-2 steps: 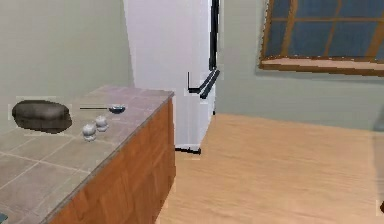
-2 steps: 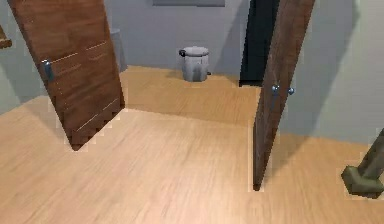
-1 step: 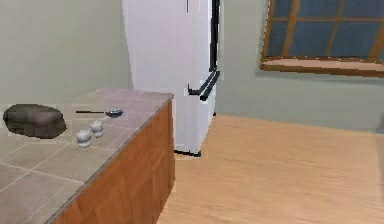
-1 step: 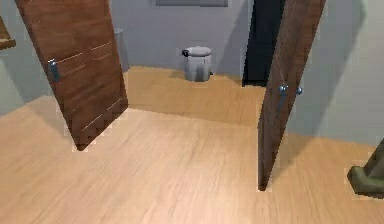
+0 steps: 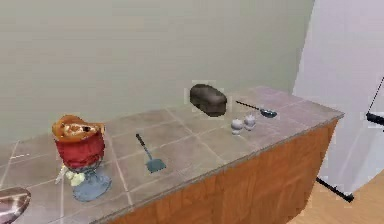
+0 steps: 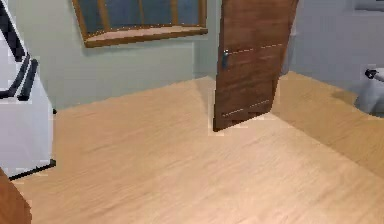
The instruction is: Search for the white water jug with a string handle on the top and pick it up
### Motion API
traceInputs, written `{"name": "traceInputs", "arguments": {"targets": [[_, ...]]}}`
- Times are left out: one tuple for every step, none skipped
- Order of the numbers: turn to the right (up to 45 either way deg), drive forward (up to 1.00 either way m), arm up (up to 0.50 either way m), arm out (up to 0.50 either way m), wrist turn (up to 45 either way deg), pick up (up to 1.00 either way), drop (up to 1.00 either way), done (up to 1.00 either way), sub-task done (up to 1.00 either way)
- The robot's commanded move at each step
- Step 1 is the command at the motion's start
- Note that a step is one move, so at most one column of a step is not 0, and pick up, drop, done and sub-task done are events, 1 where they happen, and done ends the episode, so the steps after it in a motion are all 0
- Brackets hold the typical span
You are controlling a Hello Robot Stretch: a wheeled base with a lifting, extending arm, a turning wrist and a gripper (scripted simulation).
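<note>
A tiled counter (image 5: 190,140) with a wooden front runs across the forward view. On it stand a red bowl-shaped thing on a pale blue foot (image 5: 82,158) with an orange-brown lump on top, a spatula (image 5: 149,155), a dark loaf of bread (image 5: 208,99), two small pale shakers (image 5: 243,123) and a dark ladle or spoon (image 5: 257,108).
A white fridge (image 5: 355,95) stands past the counter's right end and shows again as a white fridge (image 6: 20,100) at the arm side view's left. A brown wooden door (image 6: 252,60) stands ajar, with a framed window (image 6: 140,20) on the wall. Wide bare wooden floor (image 6: 180,160) lies before them.
</note>
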Motion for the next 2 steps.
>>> {"name": "traceInputs", "arguments": {"targets": [[-45.0, 0.0, 0.0, 0.0, 0.0, 0.0, 0.0, 0.0, 0.0], [-27.0, 0.0, 0.0, 0.0, 0.0, 0.0, 0.0, 0.0, 0.0]]}}
